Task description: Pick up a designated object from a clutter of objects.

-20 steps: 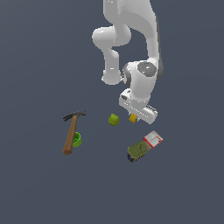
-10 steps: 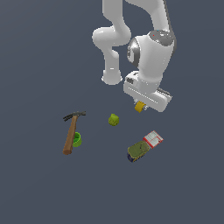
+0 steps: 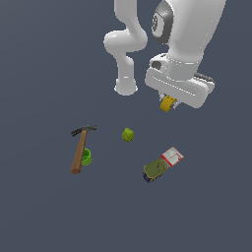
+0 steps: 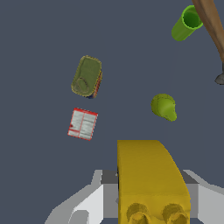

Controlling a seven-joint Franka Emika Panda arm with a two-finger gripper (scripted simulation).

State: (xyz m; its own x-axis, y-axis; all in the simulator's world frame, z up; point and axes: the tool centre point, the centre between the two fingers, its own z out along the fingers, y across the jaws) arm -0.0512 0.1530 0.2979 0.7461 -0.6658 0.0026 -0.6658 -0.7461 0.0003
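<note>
The designated object, a small yellow-orange block (image 3: 168, 104) with round holes at one end, hangs high above the floor under the white hand. My gripper (image 3: 170, 102) is shut on it. In the wrist view the yellow block (image 4: 148, 179) fills the space between the two grey fingers (image 4: 103, 192), and my gripper (image 4: 148, 188) grips it from both sides. The remaining clutter lies far below on the dark floor: brown-handled hammer (image 3: 80, 148), green cup (image 3: 87, 157), yellow-green lump (image 3: 128, 134), olive tin can (image 3: 155, 170) and red-and-white box (image 3: 172, 156).
The white arm's base (image 3: 126, 87) stands behind the clutter. In the wrist view the tin can (image 4: 87, 76), box (image 4: 82, 124), lump (image 4: 164, 106), cup (image 4: 186, 22) and hammer handle (image 4: 212, 24) are spread out under the hand.
The arm has risen with the yellow block held in the gripper, lifting it from near floor level to well above the clutter. The other objects have not moved.
</note>
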